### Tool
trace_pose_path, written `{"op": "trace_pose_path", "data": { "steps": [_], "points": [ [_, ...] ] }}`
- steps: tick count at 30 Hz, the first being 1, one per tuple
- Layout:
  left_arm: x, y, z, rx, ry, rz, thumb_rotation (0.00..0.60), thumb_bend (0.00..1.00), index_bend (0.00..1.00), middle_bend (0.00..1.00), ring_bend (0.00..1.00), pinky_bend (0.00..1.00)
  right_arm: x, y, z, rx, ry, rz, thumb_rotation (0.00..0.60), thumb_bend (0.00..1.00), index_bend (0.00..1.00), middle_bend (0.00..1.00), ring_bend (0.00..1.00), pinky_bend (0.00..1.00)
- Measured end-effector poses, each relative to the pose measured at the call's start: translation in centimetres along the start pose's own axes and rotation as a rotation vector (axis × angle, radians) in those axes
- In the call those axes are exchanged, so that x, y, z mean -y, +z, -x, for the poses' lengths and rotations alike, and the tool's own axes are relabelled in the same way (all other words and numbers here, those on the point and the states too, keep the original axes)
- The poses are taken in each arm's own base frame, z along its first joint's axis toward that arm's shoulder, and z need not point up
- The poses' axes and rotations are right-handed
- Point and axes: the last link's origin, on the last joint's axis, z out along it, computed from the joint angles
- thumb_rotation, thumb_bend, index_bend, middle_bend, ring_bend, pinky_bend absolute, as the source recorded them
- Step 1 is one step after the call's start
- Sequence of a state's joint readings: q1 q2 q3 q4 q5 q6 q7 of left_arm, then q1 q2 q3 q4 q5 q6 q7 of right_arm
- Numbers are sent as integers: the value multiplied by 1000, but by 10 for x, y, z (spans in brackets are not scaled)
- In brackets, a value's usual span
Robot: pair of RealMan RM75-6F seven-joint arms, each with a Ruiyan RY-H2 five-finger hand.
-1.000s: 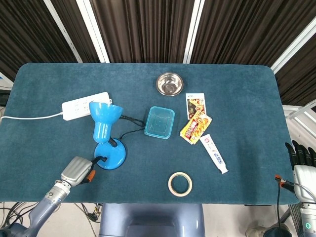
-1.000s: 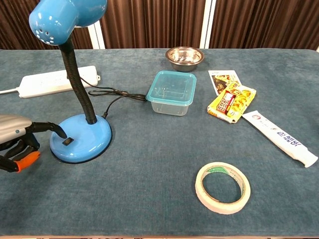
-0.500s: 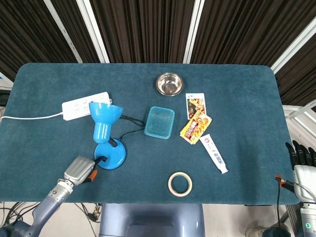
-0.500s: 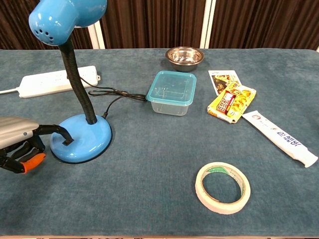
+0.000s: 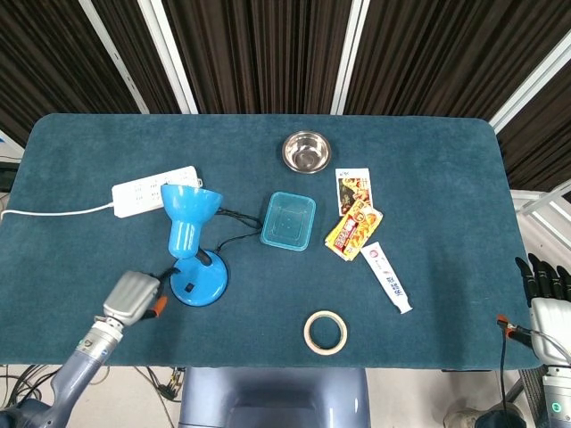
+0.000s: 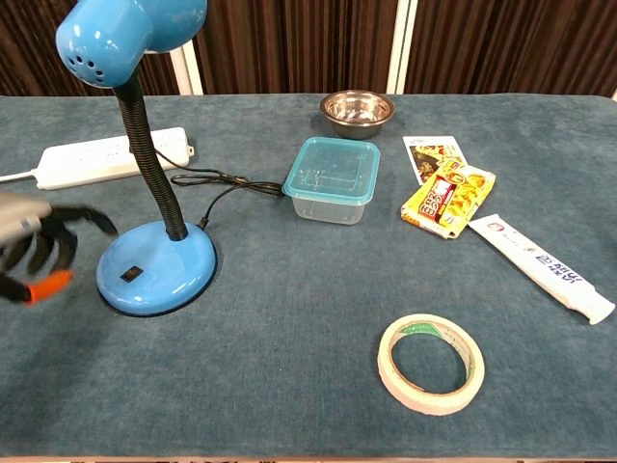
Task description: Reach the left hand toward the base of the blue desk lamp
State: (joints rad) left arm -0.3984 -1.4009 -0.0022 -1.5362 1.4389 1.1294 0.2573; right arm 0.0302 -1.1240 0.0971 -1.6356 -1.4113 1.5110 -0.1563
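Note:
The blue desk lamp stands at the table's left, with its round base [image 5: 198, 278] [image 6: 154, 268] flat on the cloth, a black switch [image 6: 128, 274] on top of the base, and its shade [image 5: 189, 214] [image 6: 125, 34] raised on a black gooseneck. My left hand [image 5: 132, 299] [image 6: 37, 246] hovers just left of the base, blurred in the chest view. Its fingers are spread and pointing right, holding nothing and apart from the base. My right hand [image 5: 544, 287] sits off the table's right edge with straight fingers, empty.
A white power strip [image 5: 153, 189] lies behind the lamp, joined to it by a black cord [image 6: 217, 188]. To the right lie a clear blue container [image 5: 289, 220], a steel bowl [image 5: 306, 151], snack packets [image 5: 354, 218], a white tube [image 5: 387, 276] and a tape roll [image 5: 325, 332].
The left hand's finger was touching the lamp base near the switch. The hand has since lifted and drawn back to the left, off the base. The right hand has not moved.

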Motion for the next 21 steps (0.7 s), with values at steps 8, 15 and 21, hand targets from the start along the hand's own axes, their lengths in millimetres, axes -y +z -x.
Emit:
{"op": "trace_pose_path", "data": {
  "steps": [8,15,21],
  "points": [
    [26,-43,-43,-233,-4,-159,600,168,186,205,103,190,1,-1,1,3,-2,0,600,262,28,46,49,0],
    [47,-82,-53,-269,-57,-286,600,162,150,118,15,134,1,-1,1,4,0,3,600,262,28,46,49,0],
    [69,-99,-57,-258,-110,-383,600,161,135,99,0,108,0,-1,1,4,0,3,600,263,28,46,50,0]
  ]
}}
